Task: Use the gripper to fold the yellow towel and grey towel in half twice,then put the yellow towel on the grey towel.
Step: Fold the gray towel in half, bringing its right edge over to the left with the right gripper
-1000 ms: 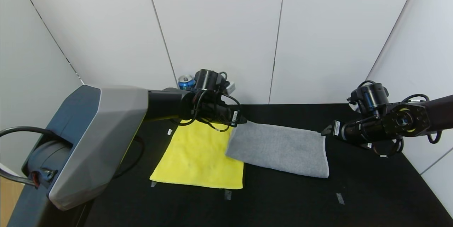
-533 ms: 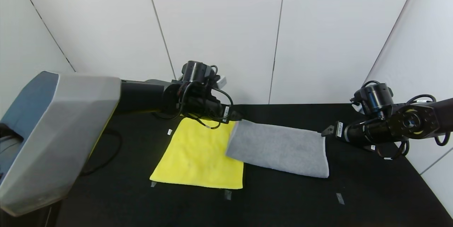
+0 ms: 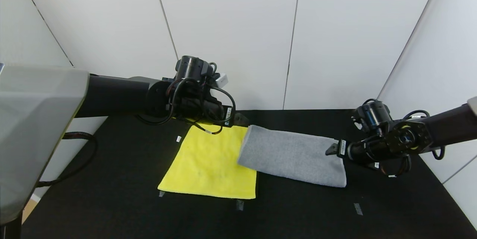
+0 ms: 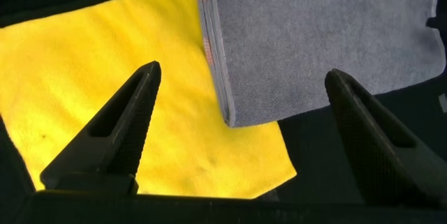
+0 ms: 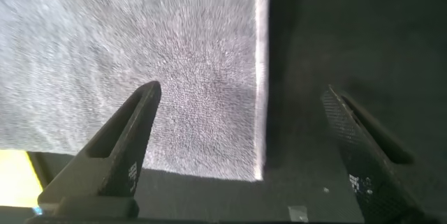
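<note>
While left tool (image 3: 241, 120) hovers spread, right tool (image 3: 330, 149) gapes over grey towel (image 3: 294, 155).

My black table (image 3: 298, 209) holds the yellow towel (image 3: 208, 164), and the folded grey towel (image 3: 294, 157) lies partly over its edge.
</note>
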